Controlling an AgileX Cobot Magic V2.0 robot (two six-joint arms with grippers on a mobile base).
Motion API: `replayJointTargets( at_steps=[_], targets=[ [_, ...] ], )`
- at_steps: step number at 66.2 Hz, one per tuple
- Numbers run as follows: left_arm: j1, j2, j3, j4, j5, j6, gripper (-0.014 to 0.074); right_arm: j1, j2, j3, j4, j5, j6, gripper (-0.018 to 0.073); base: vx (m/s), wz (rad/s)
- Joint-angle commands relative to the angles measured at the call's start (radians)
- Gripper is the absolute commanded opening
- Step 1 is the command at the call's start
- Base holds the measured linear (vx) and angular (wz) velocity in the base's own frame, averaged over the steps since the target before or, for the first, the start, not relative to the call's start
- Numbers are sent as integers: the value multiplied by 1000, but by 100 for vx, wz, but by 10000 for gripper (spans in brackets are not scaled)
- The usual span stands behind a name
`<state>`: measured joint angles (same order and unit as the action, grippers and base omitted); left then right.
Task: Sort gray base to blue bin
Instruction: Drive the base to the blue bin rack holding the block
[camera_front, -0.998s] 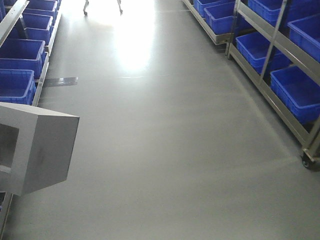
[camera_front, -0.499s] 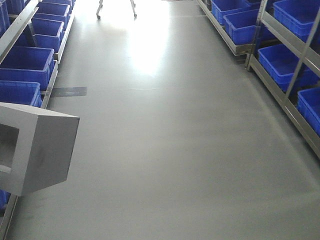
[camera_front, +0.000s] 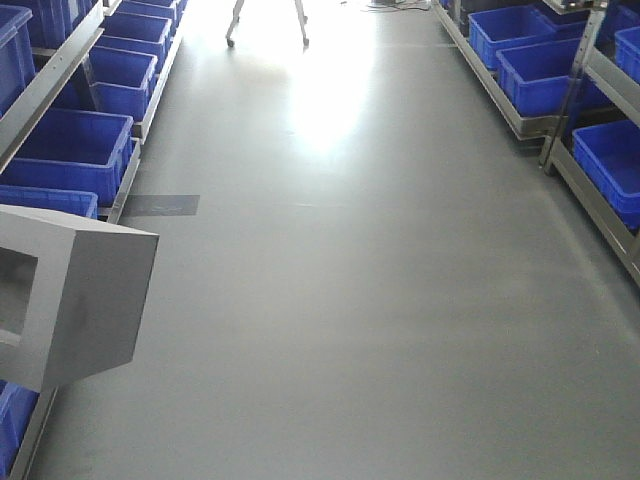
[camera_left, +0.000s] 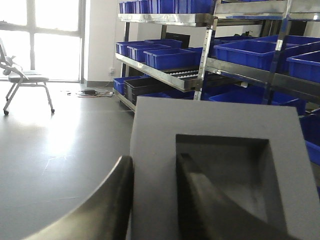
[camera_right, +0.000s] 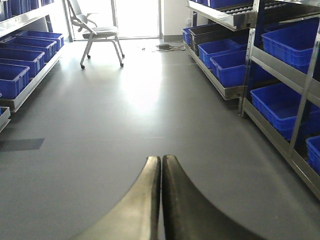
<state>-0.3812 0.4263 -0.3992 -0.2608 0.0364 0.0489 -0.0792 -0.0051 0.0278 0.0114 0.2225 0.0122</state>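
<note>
The gray base (camera_front: 85, 300) hangs in the air at the left edge of the front view, its square recess facing left. In the left wrist view the gray base (camera_left: 210, 117) fills the lower right of the frame. My left gripper (camera_left: 155, 160) is shut on its wall, one finger outside and one finger inside the recess. My right gripper (camera_right: 161, 157) is shut and empty above the bare floor. Several blue bins (camera_front: 60, 185) stand on the racks on both sides of the aisle; I cannot tell which one is the task's bin.
Metal racks with blue bins line the aisle left (camera_front: 130, 85) and right (camera_front: 545, 75). A gray floor runs between them, with a dark patch (camera_front: 165, 205). A chair (camera_right: 97, 30) stands at the far end by bright windows.
The aisle has shifted in the front view: the left bins and the floor patch have come nearer and moved right, and the right rack has slid partly out of frame. The base stays put in the grip.
</note>
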Motion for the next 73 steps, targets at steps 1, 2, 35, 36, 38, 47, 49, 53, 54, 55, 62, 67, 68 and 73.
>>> replayJointTargets(
  at_steps=[1,2,35,36,38,47,49,53,54,55,62,67,68,73],
  targets=[
    [-5,5,-31,-10,-108,-12,2,-2,18,2,-4,-72,-12,-5,43,12],
    [-5,5,-31,-10,-108,-12,2,-2,18,2,-4,-72,-12,-5,43,11],
    [-5,5,-31,-10,-108,-12,2,-2,18,2,-4,-72,-12,-5,43,2],
    [-5,5,-31,-10,-108,-12,2,-2,18,2,-4,-72,-12,-5,41,-7],
    [-5,5,-31,-10,-108,-12,2,-2,18,2,-4,-72,-12,-5,40,-7],
    [-5,5,-31,-10,-108,-12,2,-2,18,2,-4,-72,-12,-5,41,-7],
    [-5,5,-31,-10,-108,-12,2,-2,18,2,-4,-72,-12,-5,41,-5],
    [-5,5,-31,-10,-108,-12,2,-2,18,2,-4,-72,-12,-5,41,-4],
    [-5,5,-31,-10,-108,-12,2,-2,18,2,-4,-72,-12,-5,41,-3],
    [-5,5,-31,-10,-108,-12,2,-2,18,2,-4,-72,-12,-5,41,-3],
    [-5,5,-31,-10,-108,-12,2,-2,18,2,-4,-72,-12,-5,42,-2],
    [-5,5,-31,-10,-108,-12,2,-2,18,2,-4,-72,-12,-5,42,0],
    [-5,5,-31,-10,-108,-12,2,-2,18,2,-4,-72,-12,-5,42,1],
    [-5,5,-31,-10,-108,-12,2,-2,18,2,-4,-72,-12,-5,42,2]
  ],
)
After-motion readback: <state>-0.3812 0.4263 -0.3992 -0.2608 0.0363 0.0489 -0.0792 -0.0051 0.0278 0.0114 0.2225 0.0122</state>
